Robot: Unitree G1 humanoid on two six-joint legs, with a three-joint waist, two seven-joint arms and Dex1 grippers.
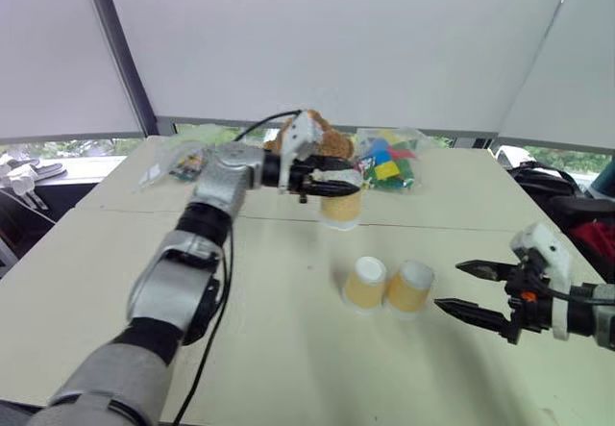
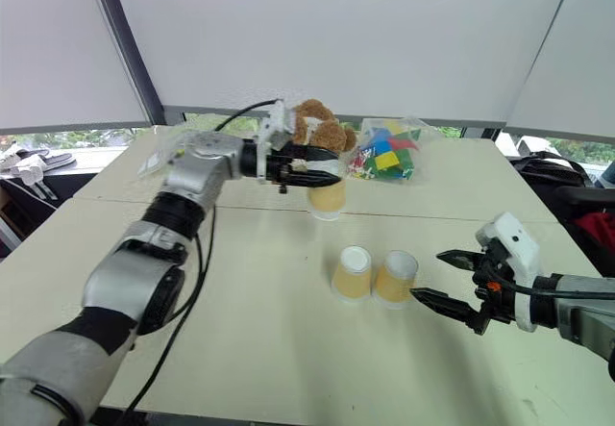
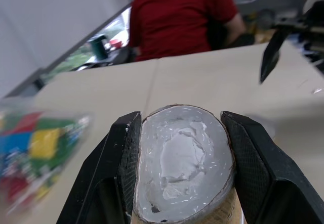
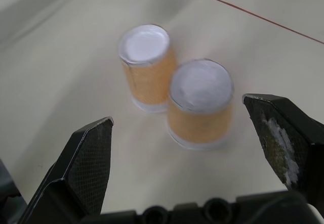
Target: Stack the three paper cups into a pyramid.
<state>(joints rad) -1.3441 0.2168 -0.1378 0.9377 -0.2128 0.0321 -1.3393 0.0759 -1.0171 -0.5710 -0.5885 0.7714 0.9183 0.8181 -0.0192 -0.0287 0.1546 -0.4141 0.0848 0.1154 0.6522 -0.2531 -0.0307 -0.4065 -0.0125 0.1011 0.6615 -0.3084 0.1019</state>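
Paper, yellow-orange: one cup sat squeezed in the left claw above the worktop; two upturned cups stood touching just ahead of the wide-spread right claw.

3 cups yellow-orange, white bases; shirt red.

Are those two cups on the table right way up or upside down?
Upside down: both cups show closed white bases on top.

Three yellow-orange paper cups, one brown plush toy, one clear bag of coloured blocks near the table's far edge, two grippers, one person in red
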